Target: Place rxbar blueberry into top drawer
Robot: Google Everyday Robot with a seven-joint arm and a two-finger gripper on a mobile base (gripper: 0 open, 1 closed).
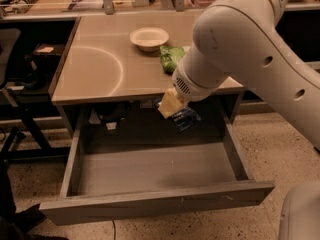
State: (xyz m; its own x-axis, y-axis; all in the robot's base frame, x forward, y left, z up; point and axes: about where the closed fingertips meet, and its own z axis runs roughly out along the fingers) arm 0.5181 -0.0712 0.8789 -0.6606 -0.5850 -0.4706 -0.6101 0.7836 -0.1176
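The top drawer (150, 204) stands pulled out below the table, its grey floor bare. My gripper (176, 111) hangs over the back right of the drawer, just in front of the table's front edge, and is shut on the rxbar blueberry (185, 119), a dark navy bar that sticks out below the yellowish fingers (169, 104). The bar is held in the air above the drawer floor, tilted. My big white arm covers the table's right side.
On the table (95, 69) a white bowl (149, 37) sits near the back and a green crinkly bag (171, 57) lies beside my arm. A dark chair and stand are at the left. Clutter sits on the counter behind.
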